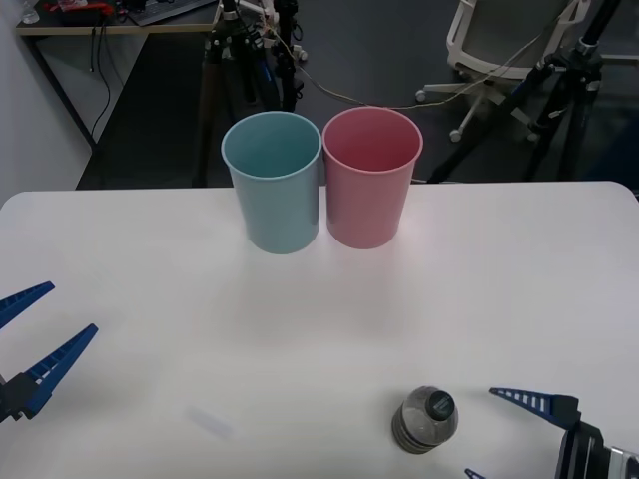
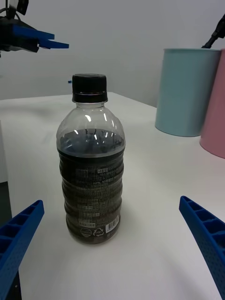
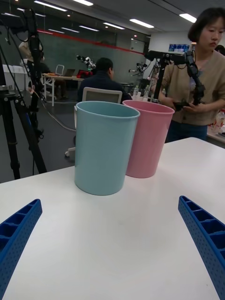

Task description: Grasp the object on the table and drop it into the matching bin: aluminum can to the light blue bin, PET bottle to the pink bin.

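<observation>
The PET bottle (image 1: 424,419) stands upright near the front edge of the white table (image 1: 180,269); it is clear with a dark cap and dark contents (image 2: 92,164). My right gripper (image 1: 502,439) is open just right of it, with the bottle just beyond the fingertips and untouched. The light blue bin (image 1: 272,185) and the pink bin (image 1: 369,180) stand side by side, touching, at the table's far middle. At the front left my left gripper (image 1: 72,307) hangs open and holds nothing, facing the light blue bin (image 3: 104,145) and the pink bin (image 3: 147,140).
Behind the table stand tripods (image 1: 225,60) and an office chair (image 1: 499,40). A person (image 3: 197,79) stands past the table's far edge holding a device. The wide stretch of table between bottle and bins is bare.
</observation>
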`<state>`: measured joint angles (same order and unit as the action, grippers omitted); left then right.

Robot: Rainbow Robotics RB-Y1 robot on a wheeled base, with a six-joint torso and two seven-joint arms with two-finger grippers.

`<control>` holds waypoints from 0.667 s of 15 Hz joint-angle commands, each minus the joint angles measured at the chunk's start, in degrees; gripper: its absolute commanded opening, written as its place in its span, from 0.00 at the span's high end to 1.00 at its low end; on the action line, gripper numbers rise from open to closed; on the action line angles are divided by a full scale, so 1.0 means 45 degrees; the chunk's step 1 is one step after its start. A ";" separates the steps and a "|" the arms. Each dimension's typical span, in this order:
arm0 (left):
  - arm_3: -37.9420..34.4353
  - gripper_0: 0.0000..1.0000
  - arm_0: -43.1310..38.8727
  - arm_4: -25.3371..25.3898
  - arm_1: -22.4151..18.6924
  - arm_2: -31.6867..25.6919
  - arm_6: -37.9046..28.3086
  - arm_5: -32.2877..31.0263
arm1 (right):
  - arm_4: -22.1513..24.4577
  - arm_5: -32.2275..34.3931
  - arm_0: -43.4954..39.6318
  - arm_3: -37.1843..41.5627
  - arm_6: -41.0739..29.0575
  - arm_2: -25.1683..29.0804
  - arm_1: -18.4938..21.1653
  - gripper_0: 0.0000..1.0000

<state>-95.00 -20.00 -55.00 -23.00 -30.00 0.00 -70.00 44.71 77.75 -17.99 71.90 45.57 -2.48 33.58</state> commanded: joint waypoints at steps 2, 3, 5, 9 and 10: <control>0.0000 0.00 0.0001 0.0000 0.0000 0.0000 0.0000 0.0000 | -0.0345 -0.0793 0.0287 -0.0001 0.0518 -0.0973 -0.0021 0.00; 0.0000 0.00 0.0001 0.0000 0.0000 0.0000 0.0000 0.0000 | -0.0345 -0.0871 0.0365 -0.0001 0.0635 -0.1071 -0.0040 0.00; 0.0000 0.00 0.0001 0.0000 0.0000 0.0000 0.0000 0.0000 | -0.0345 -0.1203 0.0580 -0.0001 0.0753 -0.1481 -0.0118 0.00; 0.0000 0.00 0.0001 0.0000 0.0000 0.0000 0.0000 0.0000 | -0.0150 -0.1555 0.0951 -0.0001 0.0850 -0.1715 -0.0587 0.00; 0.0000 0.00 0.0001 0.0000 0.0000 0.0000 0.0000 0.0000 | -0.0130 -0.1692 0.1009 -0.0001 0.0850 -0.1852 -0.0665 0.00</control>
<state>-95.00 -20.00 -55.00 -23.00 -30.00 0.00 -70.00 44.02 70.64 -13.67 71.89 49.39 -10.38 30.87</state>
